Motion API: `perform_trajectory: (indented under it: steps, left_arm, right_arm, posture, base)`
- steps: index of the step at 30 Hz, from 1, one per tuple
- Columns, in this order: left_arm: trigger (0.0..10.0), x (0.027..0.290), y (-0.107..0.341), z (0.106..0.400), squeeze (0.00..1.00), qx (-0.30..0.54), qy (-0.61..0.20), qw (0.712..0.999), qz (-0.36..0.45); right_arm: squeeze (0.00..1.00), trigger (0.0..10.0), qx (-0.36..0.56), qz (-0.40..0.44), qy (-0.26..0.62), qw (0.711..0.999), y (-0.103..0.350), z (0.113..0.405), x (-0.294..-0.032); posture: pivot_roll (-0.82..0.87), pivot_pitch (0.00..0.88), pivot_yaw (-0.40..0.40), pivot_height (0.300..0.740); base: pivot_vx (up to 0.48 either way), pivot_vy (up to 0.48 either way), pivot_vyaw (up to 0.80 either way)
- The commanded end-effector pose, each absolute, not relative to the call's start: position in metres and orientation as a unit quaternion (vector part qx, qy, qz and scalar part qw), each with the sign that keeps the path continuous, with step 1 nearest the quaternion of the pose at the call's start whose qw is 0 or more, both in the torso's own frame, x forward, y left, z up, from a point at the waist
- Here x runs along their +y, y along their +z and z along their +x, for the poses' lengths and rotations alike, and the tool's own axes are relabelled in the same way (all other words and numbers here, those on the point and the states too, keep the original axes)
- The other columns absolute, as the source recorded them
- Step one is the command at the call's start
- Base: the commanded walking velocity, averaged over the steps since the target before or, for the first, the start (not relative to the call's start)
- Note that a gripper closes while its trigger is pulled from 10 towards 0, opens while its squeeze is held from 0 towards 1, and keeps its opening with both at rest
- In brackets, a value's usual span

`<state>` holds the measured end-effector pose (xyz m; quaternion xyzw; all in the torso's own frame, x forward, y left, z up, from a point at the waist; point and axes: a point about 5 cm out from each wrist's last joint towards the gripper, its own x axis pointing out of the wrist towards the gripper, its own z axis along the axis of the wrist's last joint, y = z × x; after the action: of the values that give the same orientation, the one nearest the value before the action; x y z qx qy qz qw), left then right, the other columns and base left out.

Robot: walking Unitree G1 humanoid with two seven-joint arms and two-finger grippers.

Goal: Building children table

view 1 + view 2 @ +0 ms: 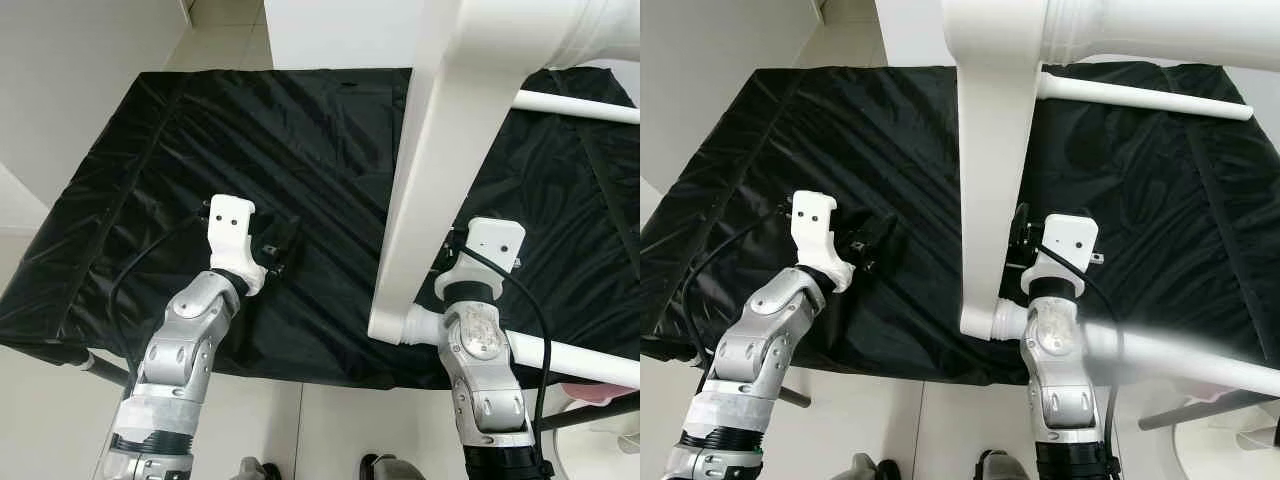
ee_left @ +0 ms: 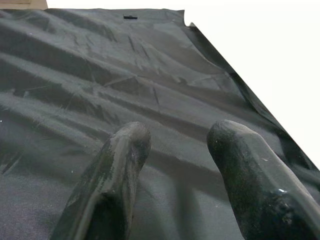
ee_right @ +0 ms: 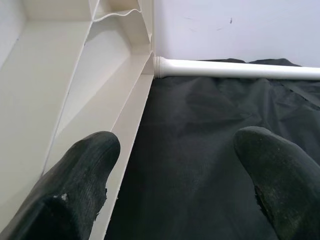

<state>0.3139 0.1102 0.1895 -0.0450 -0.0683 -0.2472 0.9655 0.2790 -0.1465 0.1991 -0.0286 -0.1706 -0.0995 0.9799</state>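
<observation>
**Left eye view: white table frame lying across the black-covered bench, both claws open**

Left eye view is showing the white table frame (image 1: 440, 170) resting on the bench (image 1: 300, 130), which is draped in a wrinkled black cover. The frame's broad flat rail is running with its long axis from the bench's near edge away toward the far side, leaning slightly rightward as it goes. Its near end is meeting a round socket, and from there a white tube leg (image 1: 560, 352) is pointing out to the right along the near edge. A second white tube (image 1: 1150, 98) is pointing rightward from the frame's far end.

The right claw (image 3: 175, 145) is hovering just right of the rail, fingers spread apart and gripping nothing; one finger (image 3: 80, 170) is lying close to the rail's ribbed inner face, though contact cannot be told.

The left claw (image 2: 175, 145) is sitting low over bare black cover, well to the left of the frame, fingers parted and holding nothing.
</observation>
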Motion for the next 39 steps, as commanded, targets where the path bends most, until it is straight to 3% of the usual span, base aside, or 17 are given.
perform_trajectory:
  steps: [1, 39]
  left_arm:
    - [10.0, 0.1149, 0.1864, 0.3130, 0.00, -0.059, -0.233, 0.970, -0.036]
    - [10.0, 0.1196, 0.1840, 0.3116, 0.00, -0.054, -0.239, 0.969, -0.023]
  right_arm:
    - [0.00, 10.0, -0.158, -0.029, -0.087, 0.983, 0.1930, 0.2777, -0.1388]
    - [0.00, 10.0, -0.171, -0.043, -0.093, 0.980, 0.1963, 0.2791, -0.1368]
  posture:
    - [-0.13, 0.191, 0.113, 0.740]
    - [-0.14, 0.190, 0.139, 0.740]
  base:
    - [0.000, 0.000, 0.00]
    - [0.000, 0.000, 0.00]
